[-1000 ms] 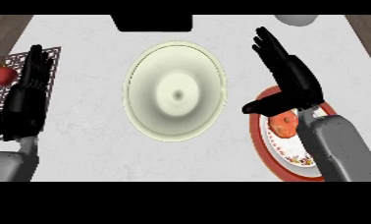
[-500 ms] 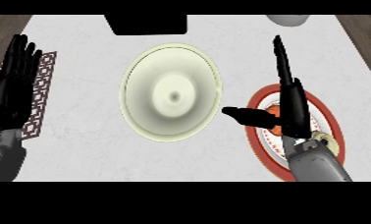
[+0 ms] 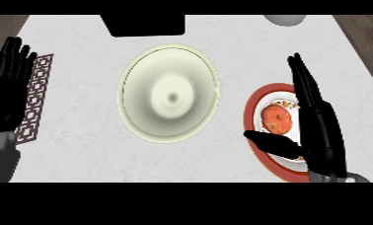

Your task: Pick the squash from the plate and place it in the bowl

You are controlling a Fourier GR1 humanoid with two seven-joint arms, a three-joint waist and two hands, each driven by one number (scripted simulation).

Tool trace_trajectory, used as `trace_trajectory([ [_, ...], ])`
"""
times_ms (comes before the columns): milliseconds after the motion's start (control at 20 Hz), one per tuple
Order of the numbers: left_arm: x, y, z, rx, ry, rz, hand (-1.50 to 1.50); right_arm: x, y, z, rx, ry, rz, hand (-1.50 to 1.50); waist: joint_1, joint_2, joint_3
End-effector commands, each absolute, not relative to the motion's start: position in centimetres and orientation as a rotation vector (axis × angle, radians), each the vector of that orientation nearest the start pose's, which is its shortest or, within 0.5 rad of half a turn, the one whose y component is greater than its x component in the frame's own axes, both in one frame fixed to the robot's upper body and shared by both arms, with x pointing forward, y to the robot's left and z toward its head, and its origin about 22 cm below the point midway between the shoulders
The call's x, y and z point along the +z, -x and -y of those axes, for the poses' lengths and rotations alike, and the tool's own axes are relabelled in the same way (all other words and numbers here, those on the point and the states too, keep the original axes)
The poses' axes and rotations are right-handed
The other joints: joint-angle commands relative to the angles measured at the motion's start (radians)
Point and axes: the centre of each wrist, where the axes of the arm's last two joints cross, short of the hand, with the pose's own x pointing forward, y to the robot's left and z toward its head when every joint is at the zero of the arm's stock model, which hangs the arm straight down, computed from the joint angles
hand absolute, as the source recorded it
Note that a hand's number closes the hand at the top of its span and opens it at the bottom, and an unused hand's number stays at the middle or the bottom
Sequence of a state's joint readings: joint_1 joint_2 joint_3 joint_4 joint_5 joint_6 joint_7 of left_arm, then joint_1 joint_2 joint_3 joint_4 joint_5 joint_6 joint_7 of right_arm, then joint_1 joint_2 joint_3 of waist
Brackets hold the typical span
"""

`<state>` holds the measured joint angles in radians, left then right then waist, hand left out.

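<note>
Hiding plate rim, right robot hand

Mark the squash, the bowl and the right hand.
squash (image 3: 278, 119), head view, middle of its orange top.
bowl (image 3: 142, 88), head view, left inner wall.
right hand (image 3: 322, 132), head view, palm, seen edge-on.

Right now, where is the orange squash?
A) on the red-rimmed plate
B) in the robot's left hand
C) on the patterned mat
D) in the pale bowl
A: the squash lies on the plate, next to the open right hand; the bowl holds nothing.
</note>
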<state>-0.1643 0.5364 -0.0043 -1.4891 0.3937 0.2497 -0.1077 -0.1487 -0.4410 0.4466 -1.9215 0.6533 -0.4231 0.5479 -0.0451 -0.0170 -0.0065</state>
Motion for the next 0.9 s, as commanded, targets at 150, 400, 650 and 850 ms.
trace_trajectory([
  [150, 8.2, -27.7, -34.6, 0.037, -0.268, 1.770, 0.00, 14.2, -19.3, 20.1, 0.797, 0.909, 1.290, -1.50, 0.020, 0.003, 0.000],
  [400, 8.8, -29.2, -33.7, 0.025, -0.261, 1.795, 0.00, 17.0, -17.8, 19.1, 0.966, 0.848, 1.095, -1.50, 0.034, 0.015, 0.002],
  [650, 7.9, -29.2, -31.5, 0.027, -0.240, 1.778, 0.00, 18.6, -18.0, 20.3, 0.948, 0.808, 1.019, -1.50, 0.043, 0.017, 0.005],
  [850, 8.1, -29.1, -32.7, 0.025, -0.240, 1.795, 0.00, 18.9, -18.9, 21.1, 0.939, 0.815, 0.977, -1.50, 0.048, 0.017, 0.005],
])
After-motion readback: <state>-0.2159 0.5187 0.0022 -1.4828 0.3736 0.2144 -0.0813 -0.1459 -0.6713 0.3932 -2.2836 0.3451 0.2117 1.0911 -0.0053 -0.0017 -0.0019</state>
